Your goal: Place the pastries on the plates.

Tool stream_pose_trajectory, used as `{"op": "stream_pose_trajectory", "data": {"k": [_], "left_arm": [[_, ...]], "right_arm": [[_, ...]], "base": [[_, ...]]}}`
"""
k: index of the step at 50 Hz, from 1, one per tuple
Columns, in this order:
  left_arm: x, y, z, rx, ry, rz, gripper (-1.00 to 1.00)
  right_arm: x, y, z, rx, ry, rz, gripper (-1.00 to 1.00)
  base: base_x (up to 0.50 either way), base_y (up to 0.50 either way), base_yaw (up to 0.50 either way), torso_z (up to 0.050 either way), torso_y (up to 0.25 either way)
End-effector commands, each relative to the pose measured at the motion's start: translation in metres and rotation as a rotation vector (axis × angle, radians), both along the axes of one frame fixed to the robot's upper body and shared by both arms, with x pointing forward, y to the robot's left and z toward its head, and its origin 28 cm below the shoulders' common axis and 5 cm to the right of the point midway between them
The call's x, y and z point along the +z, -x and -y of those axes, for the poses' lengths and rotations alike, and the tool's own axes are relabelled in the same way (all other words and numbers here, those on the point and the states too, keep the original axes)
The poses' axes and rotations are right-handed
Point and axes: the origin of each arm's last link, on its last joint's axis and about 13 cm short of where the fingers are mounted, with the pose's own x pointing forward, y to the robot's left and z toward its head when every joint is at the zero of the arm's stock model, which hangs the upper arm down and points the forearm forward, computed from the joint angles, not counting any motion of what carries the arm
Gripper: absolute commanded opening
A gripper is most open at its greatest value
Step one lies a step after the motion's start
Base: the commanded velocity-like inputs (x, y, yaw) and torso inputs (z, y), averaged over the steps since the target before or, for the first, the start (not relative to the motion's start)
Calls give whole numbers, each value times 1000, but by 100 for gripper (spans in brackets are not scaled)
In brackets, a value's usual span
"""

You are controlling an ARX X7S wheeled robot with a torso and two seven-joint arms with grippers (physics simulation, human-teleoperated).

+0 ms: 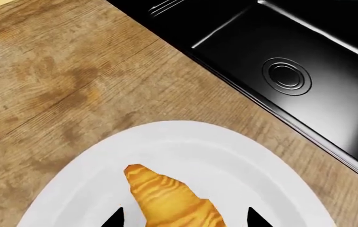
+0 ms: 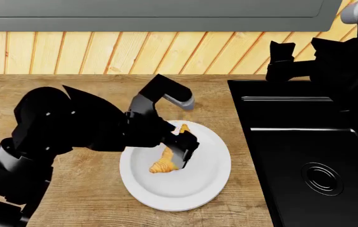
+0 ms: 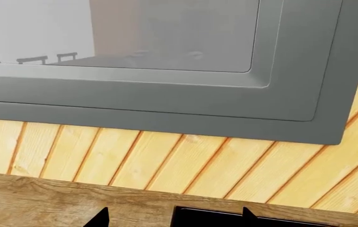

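One golden-brown croissant pastry [image 2: 163, 163] lies on a round white plate [image 2: 185, 194] on the wooden counter. My left gripper [image 2: 184, 150] hangs just over it and hides the pastry's middle. In the left wrist view the pastry [image 1: 166, 196] sits between the two dark fingertips [image 1: 112, 220] with white plate [image 1: 185, 142] showing on both sides, so my left gripper [image 1: 183, 220] is open. My right gripper [image 3: 174, 220] is raised high at the back right, open and empty, facing the wall.
A black sink [image 2: 318, 175] with a round drain [image 1: 286, 75] is set into the counter right beside the plate. A wooden slat wall [image 3: 166, 165] and a grey window frame [image 3: 166, 109] stand behind. Bare wooden counter [image 1: 46, 80] lies left of the plate.
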Motion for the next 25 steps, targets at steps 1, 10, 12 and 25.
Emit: {"op": "stream_pose_trajectory", "data": {"k": [1,10,12,25], "left_arm": [[0,-1,1,7,-3,-5,100],[8,0,1,5,-1,16,100],[10,1,1,2,1,24,100],[43,7,-11,61,97,97,100]], "right_arm": [[-2,-1,0,2,-4,-4,100],[-2,1,0,3,-7,0,100],[-1,0,1,2,-7,-1,100],[0,-1,1,2,-6,-1,100]], "base": [[0,0,0,0,0],[0,0,0,0,0],[0,0,0,0,0],[0,0,0,0,1]]}}
